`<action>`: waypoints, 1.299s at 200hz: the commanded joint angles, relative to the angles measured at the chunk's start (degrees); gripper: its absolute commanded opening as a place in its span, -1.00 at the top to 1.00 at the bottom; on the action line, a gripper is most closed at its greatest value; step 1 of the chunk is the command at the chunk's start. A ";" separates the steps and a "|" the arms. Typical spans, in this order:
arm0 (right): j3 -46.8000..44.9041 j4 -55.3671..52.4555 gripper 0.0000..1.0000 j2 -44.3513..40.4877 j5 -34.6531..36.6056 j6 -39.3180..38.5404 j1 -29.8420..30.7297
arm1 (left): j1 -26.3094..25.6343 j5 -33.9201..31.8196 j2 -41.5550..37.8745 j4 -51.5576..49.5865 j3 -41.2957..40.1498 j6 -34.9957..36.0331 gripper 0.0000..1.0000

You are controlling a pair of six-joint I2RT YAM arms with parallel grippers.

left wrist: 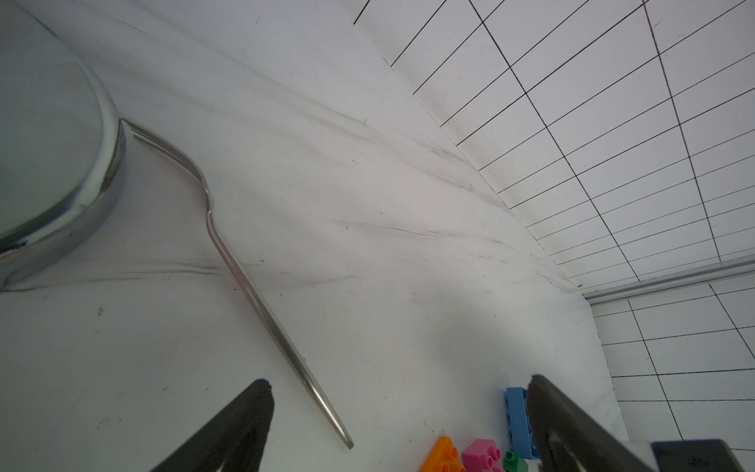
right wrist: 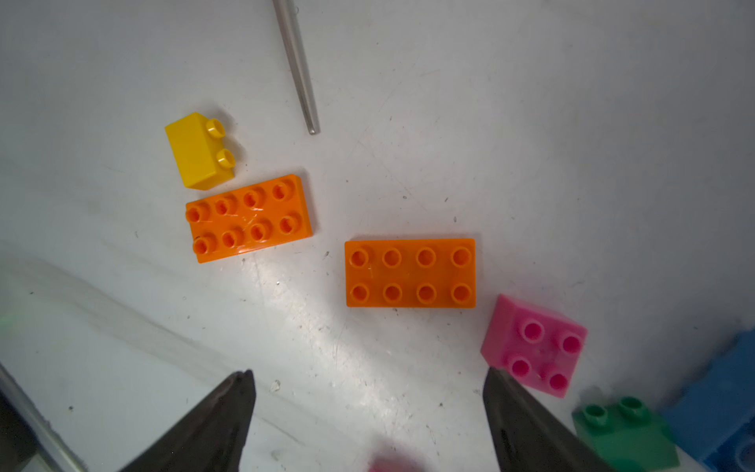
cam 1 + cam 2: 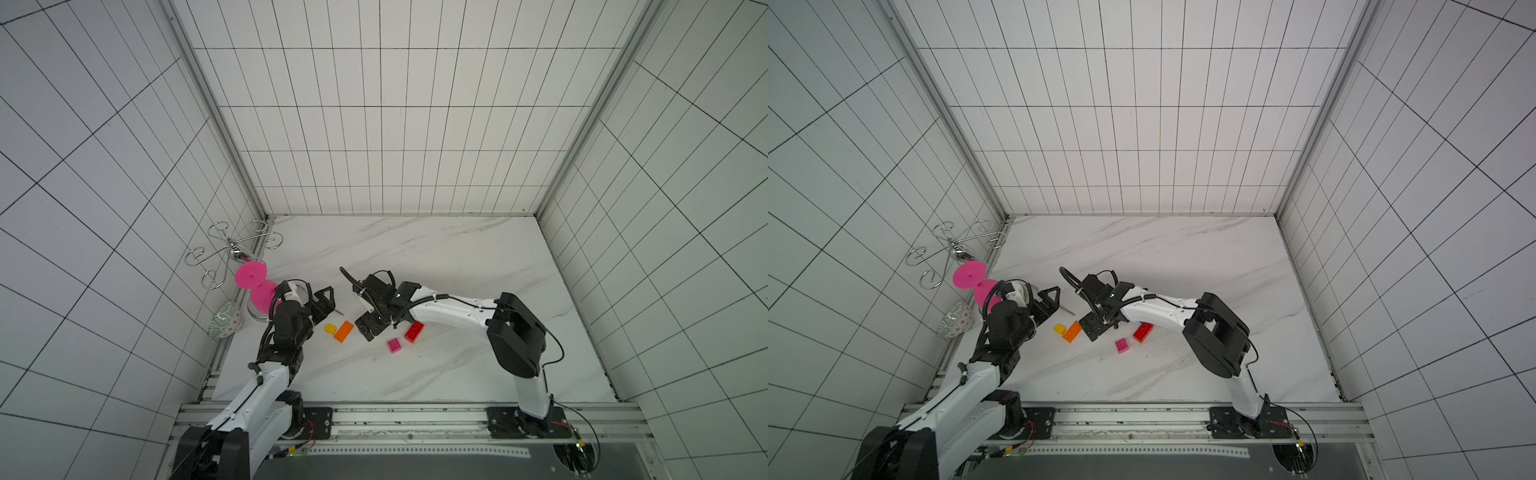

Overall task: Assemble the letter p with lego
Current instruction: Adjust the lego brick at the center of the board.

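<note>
Two orange eight-stud plastic lego bricks [image 2: 409, 273] lay studs-up on the white marbled tabletop [image 2: 572, 122], just ahead of the right gripper [image 2: 367, 374]; its jaws stood apart and empty, likewise the left gripper [image 1: 398, 382]. I judged the bricks light, rigid and slick: pinch the long side walls.

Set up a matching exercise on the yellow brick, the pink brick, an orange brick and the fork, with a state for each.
Column one:
1. yellow brick
2. pink brick
3. orange brick
4. fork

Column two:
A. eight studs facing up
B. tines at the chrome base
C. lying on its side
D. four studs facing up

Pairs: 1-C, 2-D, 3-A, 4-B.
</note>
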 commanded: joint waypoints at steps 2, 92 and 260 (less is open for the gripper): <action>5.46 -3.06 -0.86 3.50 2.47 -0.33 0.07 | 0.23 -1.10 -0.68 -0.08 1.27 0.43 -0.94; 14.62 -9.85 -0.90 13.30 9.96 -0.33 0.05 | 0.28 -1.35 -1.74 -0.44 1.15 0.35 -0.94; 6.64 -6.65 -0.10 -0.21 -7.84 4.69 -7.10 | -3.22 5.14 -3.08 6.47 0.50 3.44 -0.94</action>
